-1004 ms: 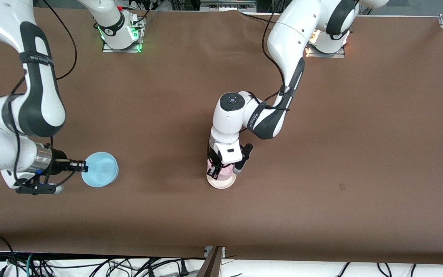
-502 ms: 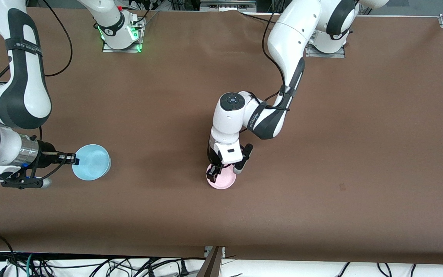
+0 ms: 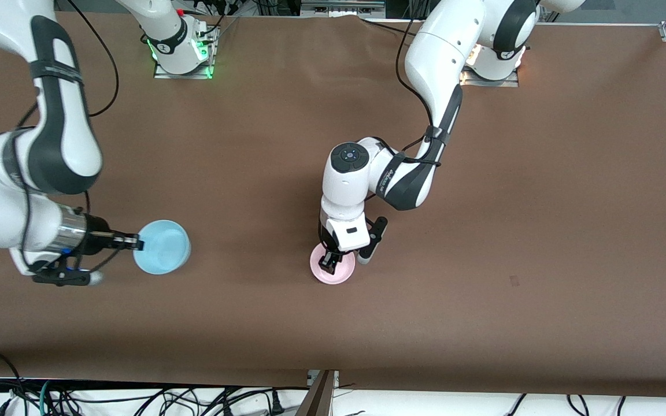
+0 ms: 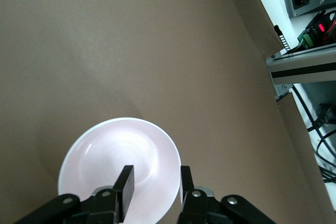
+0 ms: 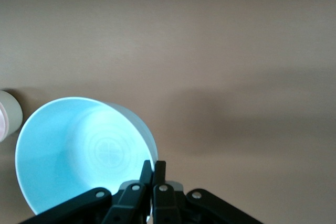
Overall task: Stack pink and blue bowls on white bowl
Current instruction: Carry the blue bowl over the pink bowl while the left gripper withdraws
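Stacking is half done by my read: you've got the pink bowl point(image 3: 333, 268) sitting near mid-worktop, and the white bowl isn't separately visible in the front view, so I judge it's nested under the pink one, though I can't confirm that. Left hand point(image 3: 329, 265) is low over the pink bowl, pointing down from a bent wrist; in the left wrist view its fingers point(image 4: 124, 180) stand apart astride the rim with a visible gap, one inside and one outside, so it's spread and not pinching anything. Right hand point(image 3: 134, 244) is at the right arm's end of the worktop, pointing nearly straight down, fingers pressed together on the rim of the blue bowl point(image 3: 163, 255); the right wrist view shows the two tips point(image 5: 153, 172) clamped on the wall of the bowl with the bowl tilted toward the camera. The blue bowl is clear of the brown worktop point(image 3: 541, 231). Next move, as I see it: you need the left hand lifted up and away from the pink bowl first, then the right arm carries the blue bowl over, levels it, centres it above the pink rim and lets go low. Watch the tilt, since a rim pinch can let the bowl swing.
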You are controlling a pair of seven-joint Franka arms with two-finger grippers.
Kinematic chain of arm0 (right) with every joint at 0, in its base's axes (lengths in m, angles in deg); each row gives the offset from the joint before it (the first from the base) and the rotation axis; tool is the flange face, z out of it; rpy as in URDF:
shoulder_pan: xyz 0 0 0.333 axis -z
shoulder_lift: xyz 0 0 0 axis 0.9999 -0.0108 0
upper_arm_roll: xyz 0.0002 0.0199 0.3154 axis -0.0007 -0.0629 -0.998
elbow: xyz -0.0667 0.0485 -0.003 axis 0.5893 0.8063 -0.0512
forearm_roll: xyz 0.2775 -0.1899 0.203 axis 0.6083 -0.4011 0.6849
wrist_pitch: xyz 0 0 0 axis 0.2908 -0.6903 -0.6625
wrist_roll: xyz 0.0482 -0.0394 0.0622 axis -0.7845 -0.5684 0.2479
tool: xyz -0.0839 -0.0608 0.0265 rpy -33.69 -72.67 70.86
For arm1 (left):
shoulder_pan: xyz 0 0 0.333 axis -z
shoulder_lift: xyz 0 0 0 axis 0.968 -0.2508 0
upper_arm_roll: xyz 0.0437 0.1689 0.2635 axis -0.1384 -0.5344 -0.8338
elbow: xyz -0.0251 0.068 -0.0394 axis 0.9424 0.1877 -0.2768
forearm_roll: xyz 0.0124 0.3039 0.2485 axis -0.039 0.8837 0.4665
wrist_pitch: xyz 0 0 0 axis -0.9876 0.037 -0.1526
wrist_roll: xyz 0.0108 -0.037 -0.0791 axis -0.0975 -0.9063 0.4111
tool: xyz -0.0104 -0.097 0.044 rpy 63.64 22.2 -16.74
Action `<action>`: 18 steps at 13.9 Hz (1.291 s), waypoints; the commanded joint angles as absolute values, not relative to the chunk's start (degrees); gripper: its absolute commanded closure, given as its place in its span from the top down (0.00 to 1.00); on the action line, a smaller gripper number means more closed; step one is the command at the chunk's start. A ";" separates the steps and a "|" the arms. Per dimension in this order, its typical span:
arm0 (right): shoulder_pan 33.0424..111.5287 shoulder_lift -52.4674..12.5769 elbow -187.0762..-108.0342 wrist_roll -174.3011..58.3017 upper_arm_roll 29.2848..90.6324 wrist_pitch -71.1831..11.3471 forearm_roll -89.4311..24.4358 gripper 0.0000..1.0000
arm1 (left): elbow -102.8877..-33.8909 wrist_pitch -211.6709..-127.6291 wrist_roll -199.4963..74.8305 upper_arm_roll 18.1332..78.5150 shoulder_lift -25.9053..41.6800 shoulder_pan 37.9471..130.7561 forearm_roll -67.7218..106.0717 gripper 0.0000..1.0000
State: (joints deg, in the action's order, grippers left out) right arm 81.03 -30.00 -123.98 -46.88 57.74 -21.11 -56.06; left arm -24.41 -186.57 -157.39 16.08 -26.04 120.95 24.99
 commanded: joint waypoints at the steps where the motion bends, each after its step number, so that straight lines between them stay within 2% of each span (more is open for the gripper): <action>1: 77.97 -32.33 -122.98 -41.38 57.76 -24.67 -55.46 0.00 | -24.14 -178.73 -149.25 16.11 -22.57 120.74 23.86 0.43; 10: 66.28 -38.84 -122.28 -21.71 57.85 -38.56 -55.54 0.00 | -24.14 -161.15 -127.64 16.20 -14.76 114.95 17.19 0.41; 16: 58.55 -46.30 -113.15 -5.18 58.20 -39.80 -57.91 0.00 | -24.22 -148.48 -108.66 16.20 -6.41 106.26 14.28 0.41; 18: 56.52 -47.72 -112.61 -1.13 58.20 -41.99 -59.14 0.00 | -24.49 -145.40 -101.01 16.02 -3.94 103.01 13.23 0.42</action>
